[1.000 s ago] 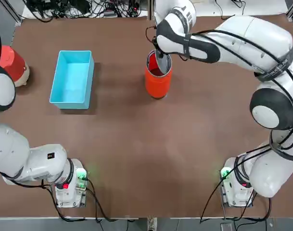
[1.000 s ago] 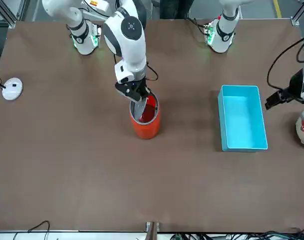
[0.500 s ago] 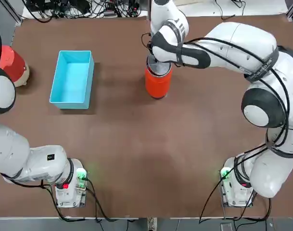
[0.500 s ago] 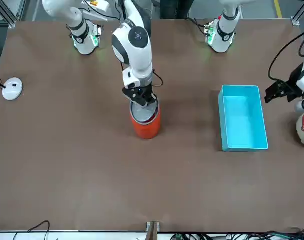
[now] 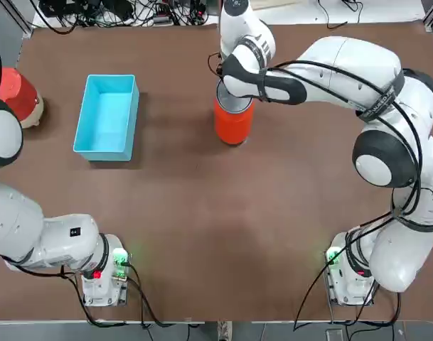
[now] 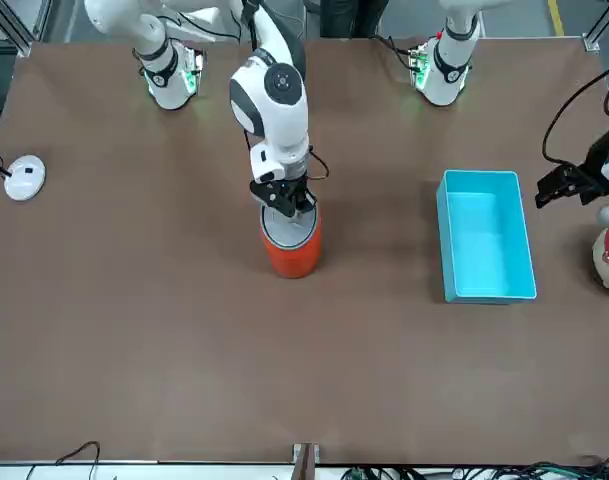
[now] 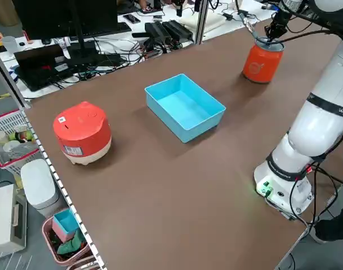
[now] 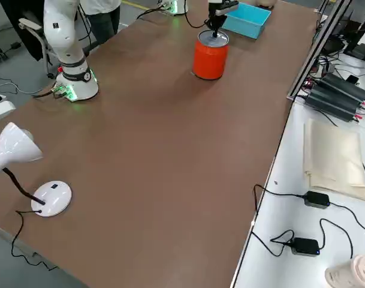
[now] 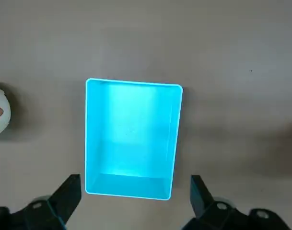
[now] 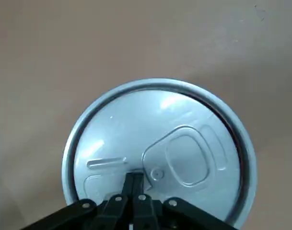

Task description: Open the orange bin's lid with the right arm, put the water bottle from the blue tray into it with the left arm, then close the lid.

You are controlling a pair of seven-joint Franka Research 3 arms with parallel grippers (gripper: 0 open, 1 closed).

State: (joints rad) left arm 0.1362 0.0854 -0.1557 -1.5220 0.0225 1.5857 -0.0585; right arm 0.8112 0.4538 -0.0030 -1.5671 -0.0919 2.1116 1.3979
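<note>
A: What did we see first on the big brown worktop (image 5: pixel 202 213)?

B: We saw the right arm (image 5: pixel 358 64). It reached from its corner across to the orange bin (image 5: pixel 232 122).

A: And the left arm (image 5: pixel 17 220)?

B: It was off at the other side, up over the blue tray (image 5: pixel 107 116). The left end effector (image 9: pixel 134 199) hung above the tray with its fingers (image 9: pixel 69 194) spread wide, holding nothing.

A: Was the water bottle in the tray?

B: We could not see it. The tray looked bare inside, and we saw no bottle anywhere on the worktop.

A: What sat beside the tray?

B: A red and white domed pot (image 7: pixel 82 132) stood near the worktop's edge, apart from the tray.

A: Where was the bin?

B: It stood upright near the middle of the far side, well apart from the tray.

A: And the lid (image 10: pixel 157 148)?

B: The grey lid lay flat on top of the bin. The right end effector (image 10: pixel 133 191) was right over it, fingers squeezed tight together at the small tab near the lid's edge. We could not tell whether they pinched the tab or only touched it.
</note>
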